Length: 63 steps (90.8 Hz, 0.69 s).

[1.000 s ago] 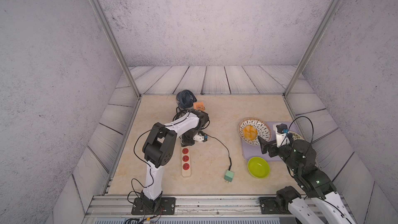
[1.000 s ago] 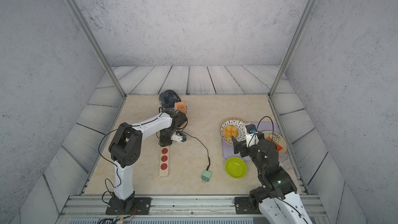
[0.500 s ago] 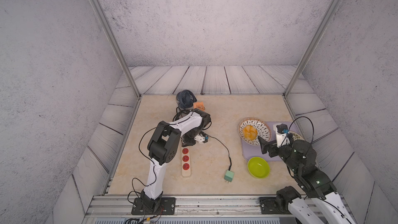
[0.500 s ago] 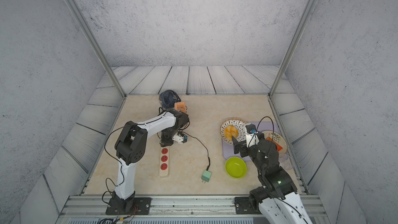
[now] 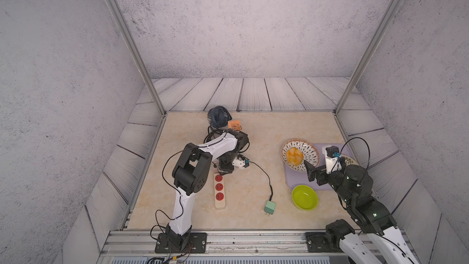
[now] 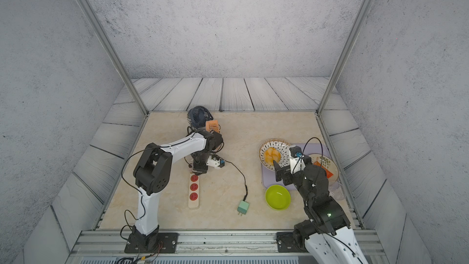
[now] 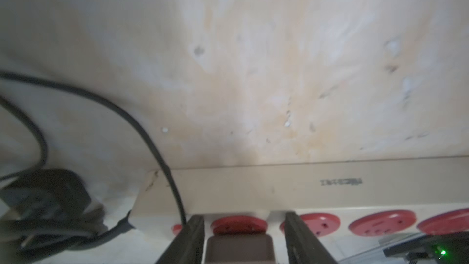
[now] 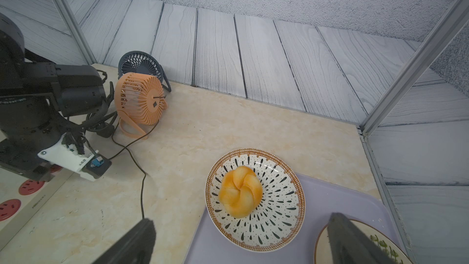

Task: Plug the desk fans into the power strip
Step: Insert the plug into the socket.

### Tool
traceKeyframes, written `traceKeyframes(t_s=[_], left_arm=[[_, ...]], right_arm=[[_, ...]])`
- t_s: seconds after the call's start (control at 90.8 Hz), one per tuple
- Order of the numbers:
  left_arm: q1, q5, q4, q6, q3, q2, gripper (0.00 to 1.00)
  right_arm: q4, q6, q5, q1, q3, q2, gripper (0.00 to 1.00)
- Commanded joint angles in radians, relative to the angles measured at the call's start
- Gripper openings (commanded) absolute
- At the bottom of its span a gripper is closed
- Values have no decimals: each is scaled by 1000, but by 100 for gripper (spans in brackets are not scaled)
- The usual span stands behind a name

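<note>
- Risk, left: the left gripper [image 7: 243,220] sits over the far-end socket [image 7: 237,224] of the power strip [image 5: 219,191], with its jaws either side of a dark block [image 7: 238,248], likely a plug. I cannot tell if it is seated. If it is not pushed home, pulling away may leave it loose or tip it out.
- Risk: a black cord [image 7: 142,128] crosses the strip's end right beside 1 finger. A lift could snag it and drag the strip.
- Risk, middle: 2 fans, the dark blue fan [image 5: 219,117] and the orange fan [image 5: 234,124], stand at the back edge of the desk [image 5: 279,128]. A green adapter [image 5: 269,206] lies unplugged near the front edge, so the wrong fan may get served.
- Power strip: on the left half of the desk, running from near the front edge toward the middle. 3 red sockets are bare in both top views.
- Left gripper: partly open, with a thin gap on each side of the block and no grip evident.
- Right gripper [image 8: 241,220]: wide open and empty, above the plate [image 8: 299,191] near the right edge, touching nothing.
</note>
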State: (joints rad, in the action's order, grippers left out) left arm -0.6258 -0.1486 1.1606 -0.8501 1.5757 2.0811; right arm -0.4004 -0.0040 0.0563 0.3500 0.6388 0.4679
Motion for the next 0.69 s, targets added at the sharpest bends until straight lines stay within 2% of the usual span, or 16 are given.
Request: traceKeyframes(t_s=[0.0,0.077,0.363,0.517,0.682], left_arm=[[-16,170,-19,-14,10,-14,64],[-18,177,-12,-17,10,-47,69],[-22,221,69,-5,32,-182,76],[-6,223,74,-6,4,-270,76],[61,220,53,-17,-26,-325,73]], right_arm=[[7,-4,14,-2,-7,-13,99],[7,-4,7,-2,-4,-9,99],[5,-4,10,-2,-5,-11,99],[8,-5,14,-2,-7,-8,99],[7,-3,14,-2,-7,-9,99]])
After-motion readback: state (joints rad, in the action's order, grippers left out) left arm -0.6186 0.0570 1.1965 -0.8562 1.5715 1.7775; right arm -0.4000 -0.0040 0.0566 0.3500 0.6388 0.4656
